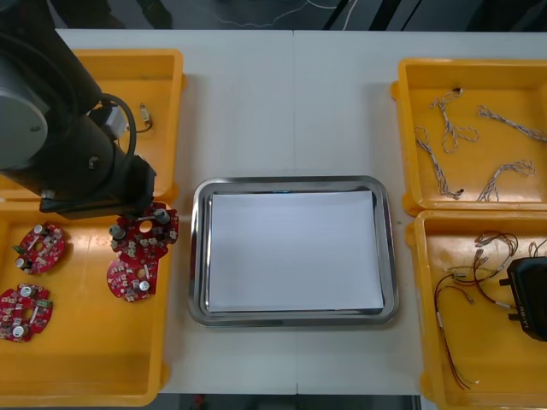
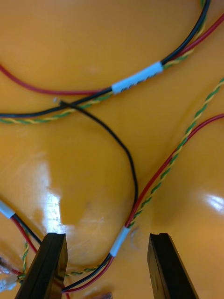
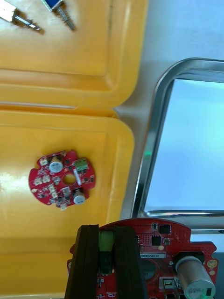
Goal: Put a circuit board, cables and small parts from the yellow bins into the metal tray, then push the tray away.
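Observation:
My left gripper (image 1: 138,220) is shut on a round red circuit board (image 1: 147,237) at the near left bin's (image 1: 85,376) inner far corner. In the left wrist view its fingers (image 3: 87,261) pinch a green part on that board (image 3: 163,247), which hangs close to the metal tray's (image 3: 156,140) rim. The tray (image 1: 198,256), white inside, lies mid-table. My right gripper (image 1: 530,299) hovers low in the near right bin (image 1: 479,376). It stands open (image 2: 107,261) around a red, black and yellow cable (image 2: 119,240) lying on the bin floor.
Three more boards (image 1: 131,279) (image 1: 40,248) (image 1: 24,312) lie in the near left bin. The far left bin (image 1: 167,77) holds small metal parts (image 1: 145,115). Twisted blue and white cables (image 1: 453,128) fill the far right bin. Another cable bundle (image 2: 135,81) crosses beyond my right fingers.

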{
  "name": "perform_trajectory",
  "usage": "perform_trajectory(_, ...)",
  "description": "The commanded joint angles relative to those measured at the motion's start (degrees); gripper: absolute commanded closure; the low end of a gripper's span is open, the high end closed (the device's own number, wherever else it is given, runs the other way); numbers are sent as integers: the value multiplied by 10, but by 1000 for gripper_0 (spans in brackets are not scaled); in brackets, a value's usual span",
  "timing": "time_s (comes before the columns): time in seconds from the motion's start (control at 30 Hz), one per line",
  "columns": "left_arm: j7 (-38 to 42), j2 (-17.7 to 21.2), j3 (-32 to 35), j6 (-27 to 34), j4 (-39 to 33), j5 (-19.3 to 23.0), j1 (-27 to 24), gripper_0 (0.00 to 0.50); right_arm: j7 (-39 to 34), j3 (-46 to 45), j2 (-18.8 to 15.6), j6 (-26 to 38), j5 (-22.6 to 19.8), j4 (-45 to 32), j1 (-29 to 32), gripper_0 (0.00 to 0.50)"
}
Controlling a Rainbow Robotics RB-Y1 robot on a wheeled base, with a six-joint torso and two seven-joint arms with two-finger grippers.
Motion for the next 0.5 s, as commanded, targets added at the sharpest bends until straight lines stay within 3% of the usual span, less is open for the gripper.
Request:
perform_trajectory(0.03, 24, -44, -39, 4, 14, -30, -50, 500, -13, 15, 17, -4, 15, -5, -14, 0)
perform_trajectory(0.3, 46, -110, -100, -40, 61, -91, -83, 500, -14, 23, 20, -4, 32, -6, -2, 0)
perform_trajectory(0.5, 62, -126, -141, -71, 70, -121, -86, 500, -14, 25, 21, -7, 38, -5, 6, 0)
